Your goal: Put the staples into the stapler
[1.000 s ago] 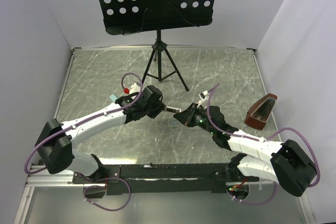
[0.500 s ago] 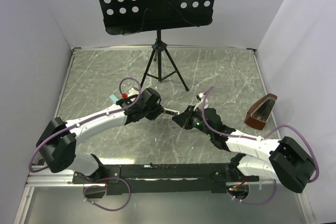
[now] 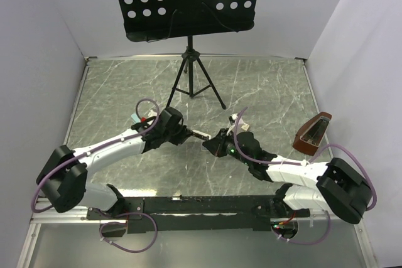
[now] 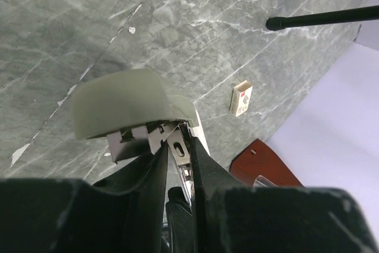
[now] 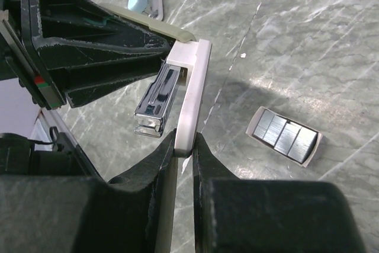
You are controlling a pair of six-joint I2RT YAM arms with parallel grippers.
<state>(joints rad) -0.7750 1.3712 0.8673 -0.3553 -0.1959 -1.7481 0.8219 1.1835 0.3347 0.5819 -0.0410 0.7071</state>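
We are gripping the stapler (image 3: 200, 135) from both sides near the middle of the overhead view, over the marble table (image 3: 264, 86). Our left gripper (image 4: 177, 146) is pinching narrowly on the metal part beneath the stapler's pale green cover, low in the centre of the left wrist view. Our right gripper (image 5: 185, 146) is clamping its fingers tight on the white base at the bottom centre of the right wrist view. The chrome magazine (image 5: 155, 102) is lying exposed just beside that base.

The staples (image 5: 285, 136) are sitting as silvery strips in a small open tray on the table, at the right of that view, apart from the stapler. A white-and-tan box (image 4: 241, 98) is lying on the table right of centre in the left wrist view.
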